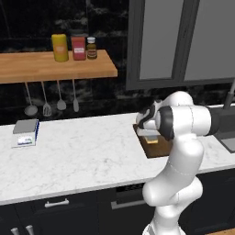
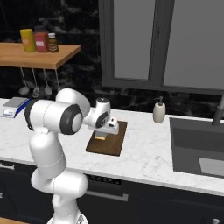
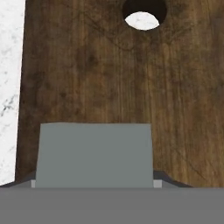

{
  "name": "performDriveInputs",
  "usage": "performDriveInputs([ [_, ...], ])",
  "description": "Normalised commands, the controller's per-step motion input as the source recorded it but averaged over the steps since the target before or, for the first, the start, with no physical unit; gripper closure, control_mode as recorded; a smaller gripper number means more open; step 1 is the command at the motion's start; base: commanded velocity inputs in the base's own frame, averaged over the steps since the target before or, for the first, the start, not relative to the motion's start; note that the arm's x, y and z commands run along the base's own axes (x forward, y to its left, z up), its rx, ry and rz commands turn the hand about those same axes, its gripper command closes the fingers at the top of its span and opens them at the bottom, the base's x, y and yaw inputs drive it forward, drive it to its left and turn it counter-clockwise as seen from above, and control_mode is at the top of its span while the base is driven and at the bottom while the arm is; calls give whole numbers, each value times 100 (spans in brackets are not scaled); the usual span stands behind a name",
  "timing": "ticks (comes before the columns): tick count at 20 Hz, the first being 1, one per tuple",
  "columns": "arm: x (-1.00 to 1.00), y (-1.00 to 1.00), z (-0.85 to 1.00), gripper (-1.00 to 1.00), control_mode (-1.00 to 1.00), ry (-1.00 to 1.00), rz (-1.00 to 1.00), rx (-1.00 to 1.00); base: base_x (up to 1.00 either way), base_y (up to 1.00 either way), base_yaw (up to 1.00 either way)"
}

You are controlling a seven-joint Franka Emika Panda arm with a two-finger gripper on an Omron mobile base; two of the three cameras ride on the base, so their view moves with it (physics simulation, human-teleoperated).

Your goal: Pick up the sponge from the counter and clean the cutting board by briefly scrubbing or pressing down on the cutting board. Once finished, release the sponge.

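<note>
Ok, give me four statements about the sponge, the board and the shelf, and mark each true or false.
1. The sponge sits on the cutting board. True.
2. The gripper hangs over the sink. False: it is over the cutting board.
3. The wall shelf carries three containers. True.
4. The soap bottle stands on the cutting board. False: it stands on the counter, beside the sink.
</note>
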Motion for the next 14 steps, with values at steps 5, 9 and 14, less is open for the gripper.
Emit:
performDriveInputs([
  [5,22,-2,-36,100,-100,-4,0,1,0,0,0],
  [9,54,0,0,100,-100,-4,0,1,0,0,0],
  [14,37,0,-50,100,-100,-2,0,0,0,0,0],
])
